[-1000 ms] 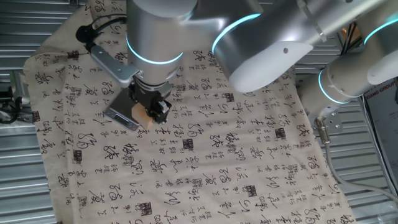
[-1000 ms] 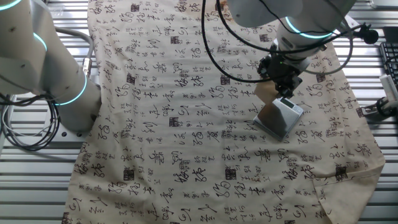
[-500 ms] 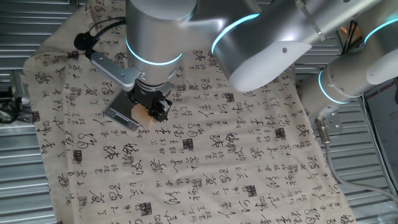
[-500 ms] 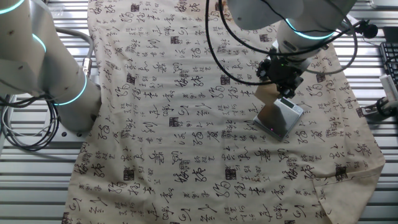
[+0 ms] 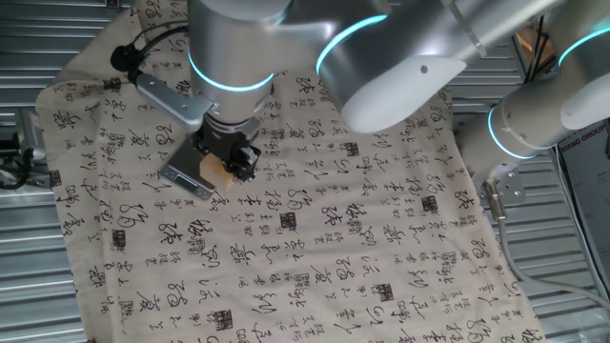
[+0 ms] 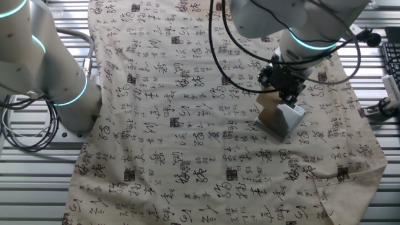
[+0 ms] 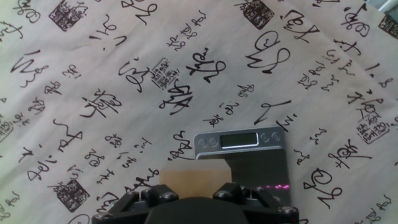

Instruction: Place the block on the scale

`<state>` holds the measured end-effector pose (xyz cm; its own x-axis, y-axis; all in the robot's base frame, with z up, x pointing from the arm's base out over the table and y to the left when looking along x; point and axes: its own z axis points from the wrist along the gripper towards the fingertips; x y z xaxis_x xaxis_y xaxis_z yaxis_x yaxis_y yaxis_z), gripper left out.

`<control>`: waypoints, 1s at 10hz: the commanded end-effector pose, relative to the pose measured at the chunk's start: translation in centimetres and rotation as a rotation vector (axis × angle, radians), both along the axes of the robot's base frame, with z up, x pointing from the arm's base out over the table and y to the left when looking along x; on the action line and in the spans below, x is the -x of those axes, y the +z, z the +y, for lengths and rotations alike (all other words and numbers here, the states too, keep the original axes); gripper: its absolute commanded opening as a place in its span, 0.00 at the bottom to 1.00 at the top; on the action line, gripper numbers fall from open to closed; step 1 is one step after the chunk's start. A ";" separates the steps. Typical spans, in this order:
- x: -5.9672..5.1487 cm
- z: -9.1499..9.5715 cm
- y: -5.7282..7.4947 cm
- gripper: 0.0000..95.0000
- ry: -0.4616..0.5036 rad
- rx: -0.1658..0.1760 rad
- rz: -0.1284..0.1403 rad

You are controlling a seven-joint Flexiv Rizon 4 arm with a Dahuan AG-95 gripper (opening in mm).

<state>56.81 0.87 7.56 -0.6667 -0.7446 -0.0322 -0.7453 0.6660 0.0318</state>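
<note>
The block (image 5: 217, 170) is a small tan wooden cube held between my gripper's (image 5: 229, 164) black fingers, just above the cloth. The scale (image 5: 181, 178) lies flat right beside it, partly hidden under the hand. In the other fixed view the gripper (image 6: 280, 94) holds the block (image 6: 267, 99) at the scale's (image 6: 282, 120) far edge. In the hand view the block (image 7: 194, 175) overlaps the left part of the scale (image 7: 258, 168), in front of its silver display strip; the gripper (image 7: 194, 198) is shut on it.
A cream cloth (image 5: 315, 238) printed with black calligraphy covers the slatted metal table. A second arm stands at the side (image 5: 543, 119), also seen in the other fixed view (image 6: 56, 81). A black cable (image 6: 215, 44) loops above the cloth. A keyboard (image 6: 391, 62) lies at the edge.
The gripper with the block has shifted a little toward the scale, so it covers more of the scale's edge. The scale has not moved.
</note>
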 end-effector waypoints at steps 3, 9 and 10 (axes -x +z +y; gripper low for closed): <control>-0.3 -0.5 -0.1 0.00 0.014 -0.005 0.002; -1.3 -1.5 -0.3 0.00 0.023 -0.022 0.003; -1.5 -1.7 -0.2 0.00 0.023 -0.021 0.004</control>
<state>58.23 -0.94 7.42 -0.6474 -0.7607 -0.0465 -0.7621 0.6455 0.0509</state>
